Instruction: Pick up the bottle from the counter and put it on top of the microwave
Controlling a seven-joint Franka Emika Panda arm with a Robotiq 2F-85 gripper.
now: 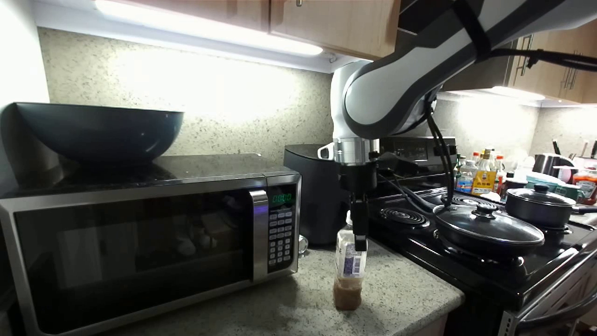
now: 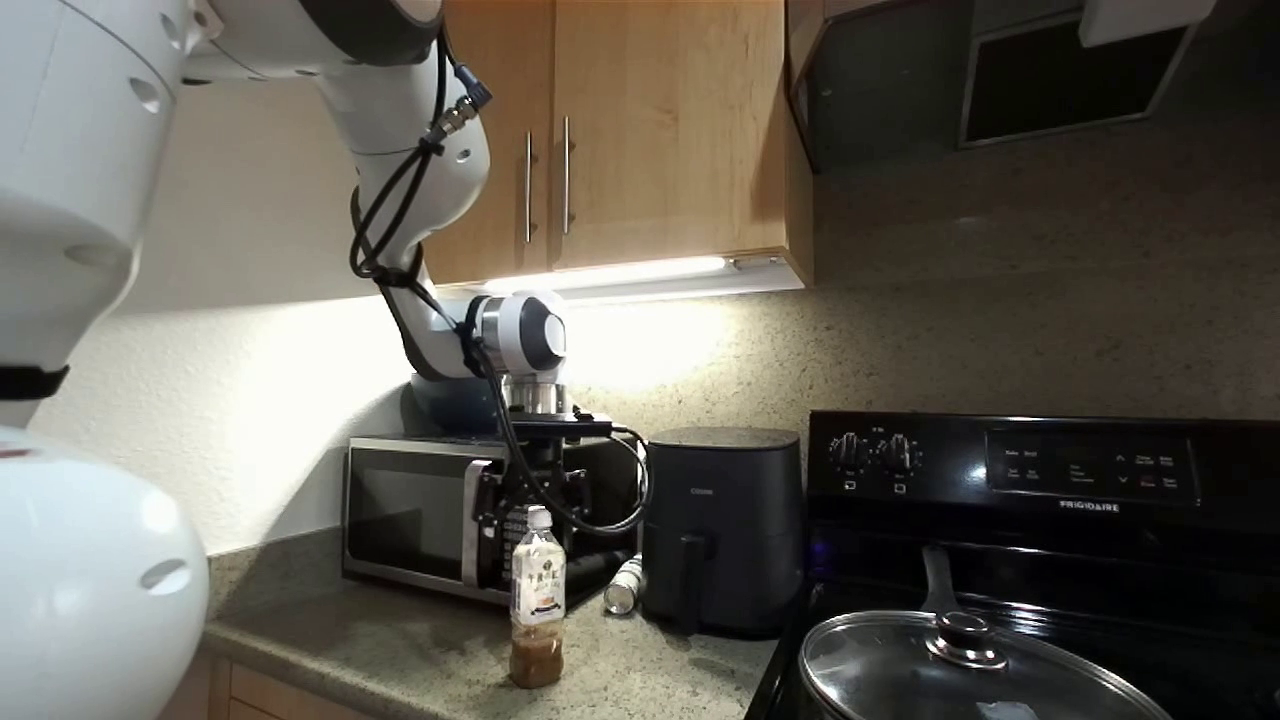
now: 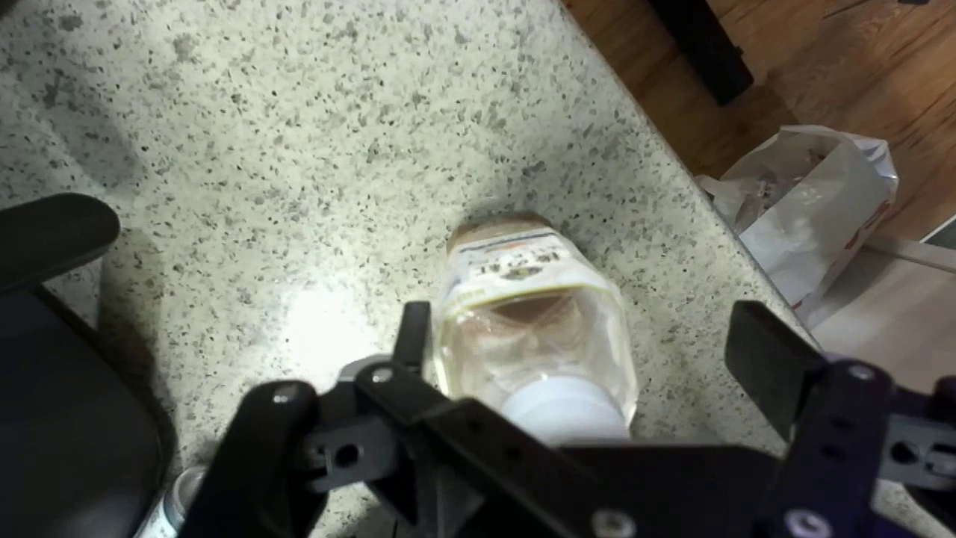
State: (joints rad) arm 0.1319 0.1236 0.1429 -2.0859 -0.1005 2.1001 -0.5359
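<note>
Robotiq gripper spread wide
Lower centre of the wrist view: white-capped bottle between the fingers, on speckled countertop.

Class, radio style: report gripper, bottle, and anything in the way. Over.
Gripper open, nothing held. Bottle upright on counter, between the fingers in wrist view. Dark bowl on microwave could crowd the placing.

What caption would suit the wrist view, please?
Black gripper, jaws open, framing a clear, white-capped plastic bottle on a speckled grey granite-like counter.
</note>
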